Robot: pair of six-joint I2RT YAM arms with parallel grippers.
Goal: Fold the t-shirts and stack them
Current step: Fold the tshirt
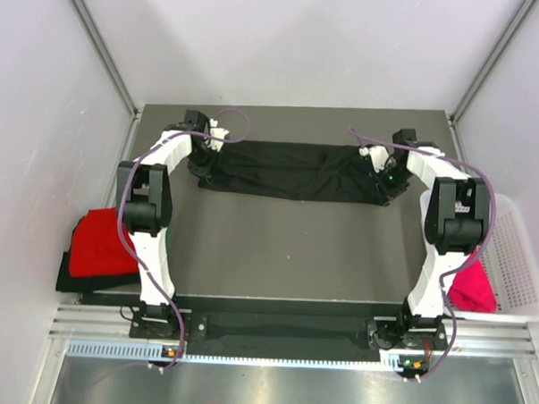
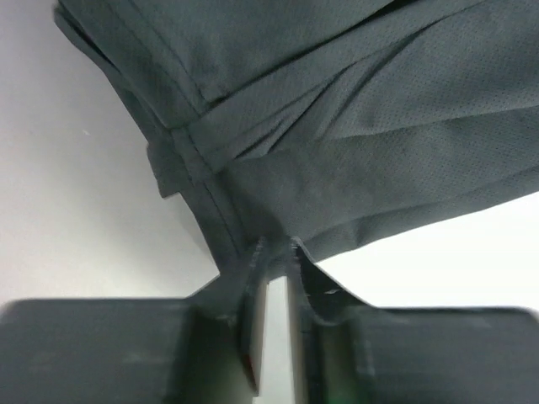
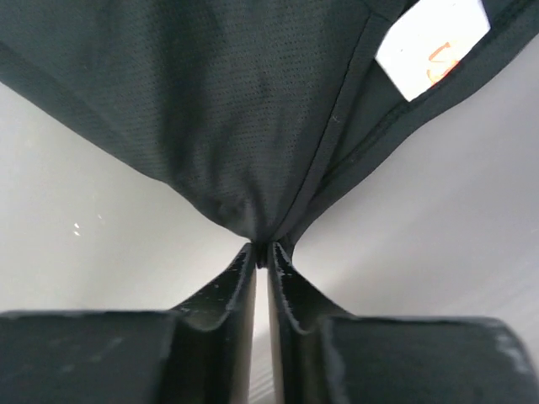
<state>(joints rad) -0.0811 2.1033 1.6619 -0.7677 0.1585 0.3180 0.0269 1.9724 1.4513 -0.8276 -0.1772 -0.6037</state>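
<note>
Red t-shirt (image 1: pixel 98 241) at left edge of bench (image 1: pixel 285 256); left claw (image 2: pixel 271 252) clamped on the left end of the black t-shirt (image 1: pixel 289 171), stretched as a long band across the far side, right claw (image 3: pixel 261 252) clamped on its right end near the white label (image 3: pixel 429 50). Fold in hand, I judge: next, the left claw opens, the right stays closed.

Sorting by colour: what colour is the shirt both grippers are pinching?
It's a black t-shirt, clearest in the top external view.
</note>
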